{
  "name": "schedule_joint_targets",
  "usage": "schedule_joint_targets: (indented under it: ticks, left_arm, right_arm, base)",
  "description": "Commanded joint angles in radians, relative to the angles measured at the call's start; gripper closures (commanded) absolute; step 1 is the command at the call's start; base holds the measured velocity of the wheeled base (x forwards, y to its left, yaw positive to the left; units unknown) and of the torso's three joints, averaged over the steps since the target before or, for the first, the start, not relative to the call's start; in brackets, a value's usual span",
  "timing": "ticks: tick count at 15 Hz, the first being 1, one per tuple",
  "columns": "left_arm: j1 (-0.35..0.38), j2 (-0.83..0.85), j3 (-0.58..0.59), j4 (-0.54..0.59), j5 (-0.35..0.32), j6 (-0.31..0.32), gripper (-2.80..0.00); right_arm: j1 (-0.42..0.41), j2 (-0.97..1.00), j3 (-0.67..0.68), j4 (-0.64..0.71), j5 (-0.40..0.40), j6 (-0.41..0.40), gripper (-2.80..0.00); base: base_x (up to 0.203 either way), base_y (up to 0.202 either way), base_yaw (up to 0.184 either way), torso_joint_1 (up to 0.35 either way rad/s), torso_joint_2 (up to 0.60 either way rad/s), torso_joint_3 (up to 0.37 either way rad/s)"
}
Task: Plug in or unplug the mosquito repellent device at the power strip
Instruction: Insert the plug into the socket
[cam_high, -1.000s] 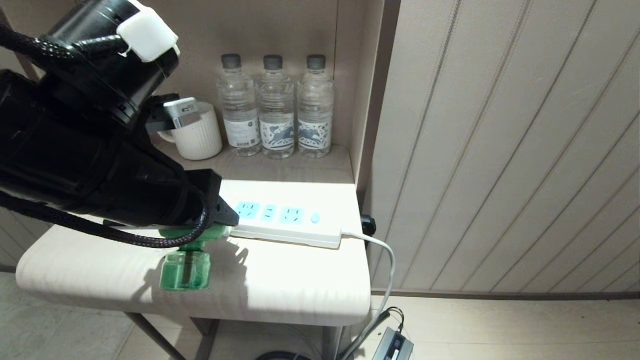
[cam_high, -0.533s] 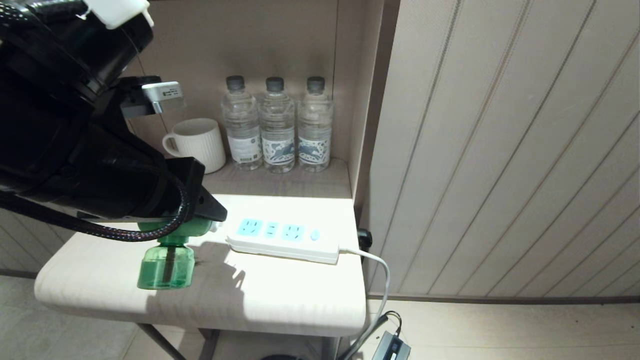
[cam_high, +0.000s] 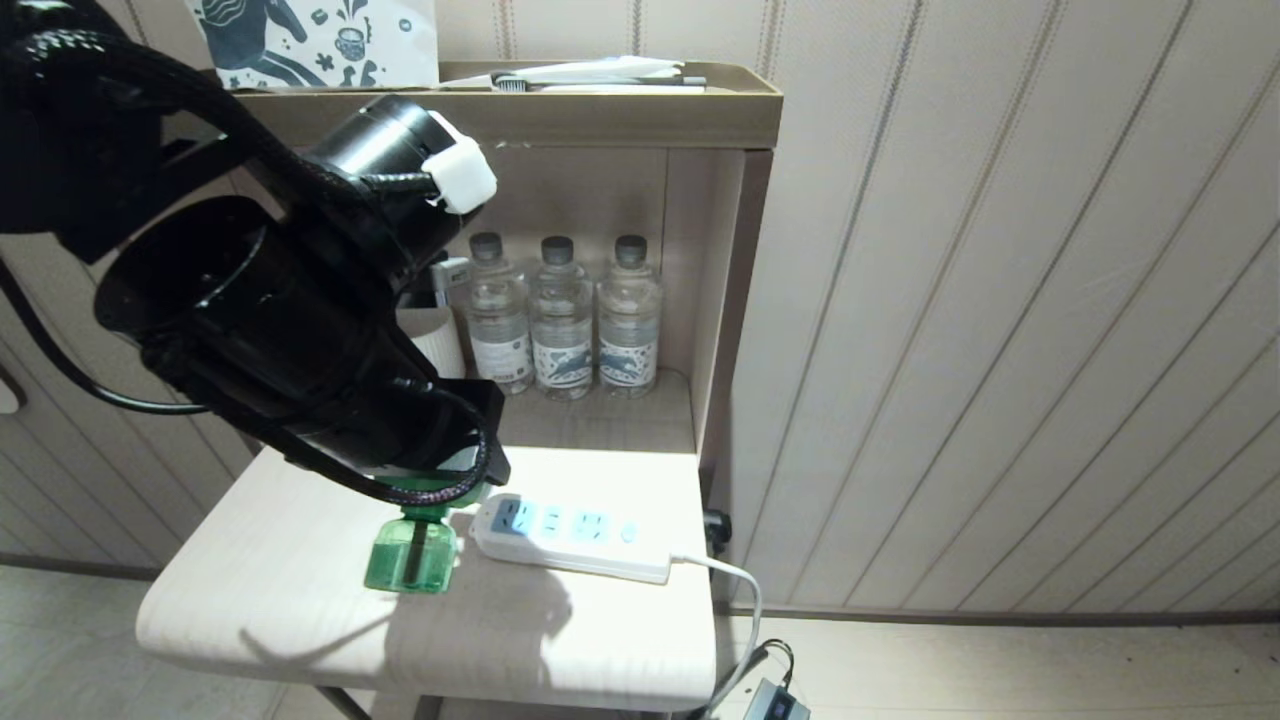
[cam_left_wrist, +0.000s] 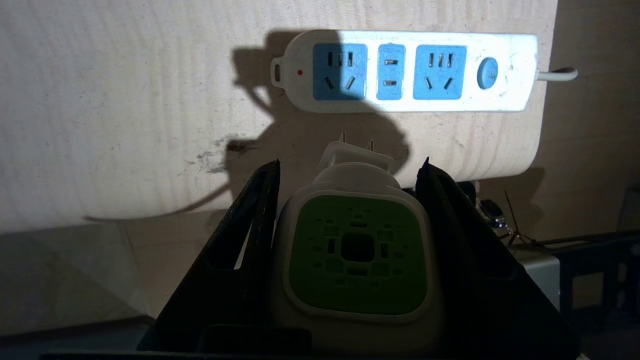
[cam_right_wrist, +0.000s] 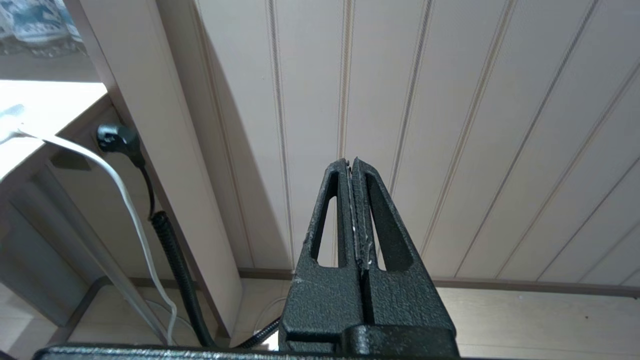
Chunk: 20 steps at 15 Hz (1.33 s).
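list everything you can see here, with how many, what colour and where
mosquito repellent device: one, green and white, held off the power strip, prongs bare
power strip: one, white with light-blue sockets, on the table
table: one, pale wood
water bottles: three, clear, in the alcove
mug: one, white, beside the bottles, mostly hidden
left claw: black, shut on the device's cap
right claw: black, shut, empty, by the panelled wall
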Motion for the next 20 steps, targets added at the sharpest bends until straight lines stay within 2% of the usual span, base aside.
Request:
schedule_joint_targets:
  ticks: [1, 4, 9, 14, 20]
  left_arm:
    - [0.001, 0.054, -0.001, 0.005, 0.0, -0.01, 0.0]
    - [0.0, 0.08, -0.001, 0.007, -0.001, -0.042, 0.0]
    - [0.001, 0.204, -0.001, 0.01, -0.002, -0.132, 0.0]
    - [0.003, 0.237, -0.047, 0.013, 0.0, -0.134, 0.0]
    - [0.003, 0.231, -0.048, 0.009, 0.0, -0.131, 0.0]
  right_arm:
    - [0.001, 0.0, 0.0, -0.001, 0.0, 0.0, 0.0]
    - [0.001, 0.0, 0.0, -0.001, 0.0, 0.0, 0.0]
    - [0.001, 0.0, 0.0, -0.001, 0.0, 0.0, 0.0]
    - [0.001, 0.0, 0.0, -0.001, 0.0, 0.0, 0.0]
    - [0.001, 0.001, 0.0, -0.001, 0.0, 0.0, 0.0]
  base:
    - [0.0, 0.0, 0.0, 0.168, -0.41, -0.228]
    - [0.0, 0.0, 0.0, 0.063, -0.13, -0.078]
    - [0.0, 0.0, 0.0, 0.007, -0.01, -0.008]
    - [0.0, 0.0, 0.0, 0.0, 0.0, 0.0]
    - [0.0, 0.0, 0.0, 0.0, 0.0, 0.0]
